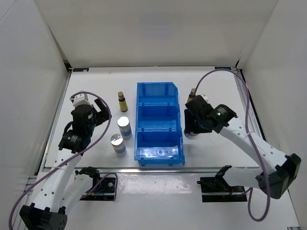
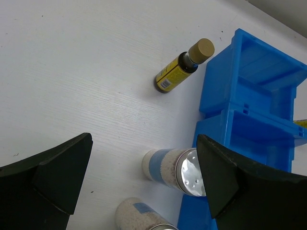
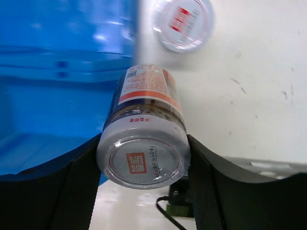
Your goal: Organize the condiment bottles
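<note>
**Right gripper [image 3: 143,148] clamps red-labelled jar [image 3: 144,110] beside blue bin [image 3: 57,72]**
Low in the frame, its fingers press both sides of the jar, likely to lift it into the bin. At left, the left gripper [image 2: 144,148] hangs wide open and empty above a silver-lidded jar [image 2: 172,167], with a brown bottle [image 2: 180,69] beyond.

The blue three-compartment plastic bin [image 1: 158,131] looks glossy and smooth. At its nine o'clock, a stubby jar's round silver lid [image 2: 189,172] gleams like metal; at three o'clock, a red-labelled jar's cap [image 3: 143,160] is glossy plastic.
</note>
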`<state>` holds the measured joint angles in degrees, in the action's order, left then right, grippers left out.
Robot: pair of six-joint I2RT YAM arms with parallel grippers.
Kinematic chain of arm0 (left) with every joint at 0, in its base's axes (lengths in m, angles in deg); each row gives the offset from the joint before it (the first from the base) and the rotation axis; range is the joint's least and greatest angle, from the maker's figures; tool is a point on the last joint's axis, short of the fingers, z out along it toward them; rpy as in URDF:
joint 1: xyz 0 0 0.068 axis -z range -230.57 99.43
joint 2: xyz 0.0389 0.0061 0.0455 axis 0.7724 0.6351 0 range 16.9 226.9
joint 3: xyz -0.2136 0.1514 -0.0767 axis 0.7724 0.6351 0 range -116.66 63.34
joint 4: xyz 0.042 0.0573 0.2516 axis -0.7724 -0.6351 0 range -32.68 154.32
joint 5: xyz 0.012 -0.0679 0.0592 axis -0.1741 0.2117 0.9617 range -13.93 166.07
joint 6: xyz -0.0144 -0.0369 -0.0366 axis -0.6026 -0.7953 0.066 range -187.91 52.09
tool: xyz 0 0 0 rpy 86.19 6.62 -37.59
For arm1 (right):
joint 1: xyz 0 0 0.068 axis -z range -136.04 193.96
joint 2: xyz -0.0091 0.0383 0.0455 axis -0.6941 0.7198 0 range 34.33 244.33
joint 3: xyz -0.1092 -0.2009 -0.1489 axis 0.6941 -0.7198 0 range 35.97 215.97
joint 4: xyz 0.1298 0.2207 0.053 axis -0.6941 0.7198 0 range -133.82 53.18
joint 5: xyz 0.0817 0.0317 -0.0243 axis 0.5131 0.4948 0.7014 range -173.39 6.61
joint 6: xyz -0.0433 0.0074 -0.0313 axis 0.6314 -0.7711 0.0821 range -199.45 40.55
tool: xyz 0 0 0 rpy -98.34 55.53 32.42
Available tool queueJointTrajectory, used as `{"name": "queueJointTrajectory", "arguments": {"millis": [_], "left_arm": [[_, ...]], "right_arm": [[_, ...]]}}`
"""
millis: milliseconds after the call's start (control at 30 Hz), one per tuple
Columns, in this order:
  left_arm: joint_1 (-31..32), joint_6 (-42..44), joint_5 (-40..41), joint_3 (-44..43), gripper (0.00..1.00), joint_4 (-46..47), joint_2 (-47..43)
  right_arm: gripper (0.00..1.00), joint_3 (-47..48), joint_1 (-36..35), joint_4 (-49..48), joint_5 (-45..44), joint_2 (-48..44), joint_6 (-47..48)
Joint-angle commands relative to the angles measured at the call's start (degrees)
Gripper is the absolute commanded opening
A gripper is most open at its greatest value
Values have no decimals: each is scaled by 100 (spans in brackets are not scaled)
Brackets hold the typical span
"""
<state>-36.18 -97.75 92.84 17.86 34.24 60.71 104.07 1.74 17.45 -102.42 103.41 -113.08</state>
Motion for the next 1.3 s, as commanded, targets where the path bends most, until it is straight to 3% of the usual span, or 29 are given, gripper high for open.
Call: {"name": "queueJointTrajectory", "arguments": {"millis": [0, 333, 500, 567, 800, 833, 900, 967, 1000, 1267], "left_arm": [[20, 5, 89, -190, 100, -50, 13], [20, 5, 142, -190, 100, -50, 66], [20, 5, 142, -190, 100, -50, 66], [20, 5, 142, -190, 100, -50, 66], [20, 5, 142, -190, 100, -50, 66], [20, 5, 142, -190, 100, -50, 66], [20, 57, 142, -190, 100, -50, 66], [20, 58, 142, -190, 100, -50, 66], [20, 58, 142, -190, 100, -50, 66], [20, 58, 142, -190, 100, -50, 66]], "right_arm": [[18, 704, -427, 43, -84, -158, 67], [18, 652, -1754, -581, -207, 746, -171], [18, 381, -1834, -915, -268, 1309, -285], [25, 179, -1834, -1186, -268, 1485, -285], [27, -85, -1781, -1592, 136, 2126, -399], [29, -86, -1781, -1592, 136, 2127, -399], [51, -34, -1781, -1593, 206, 2206, -399], [79, 28, -1781, -1453, 84, 2206, -538], [98, 81, -1781, -1217, -21, 2128, -601], [100, 1451, -1834, 639, -1637, 1225, -891]]}}
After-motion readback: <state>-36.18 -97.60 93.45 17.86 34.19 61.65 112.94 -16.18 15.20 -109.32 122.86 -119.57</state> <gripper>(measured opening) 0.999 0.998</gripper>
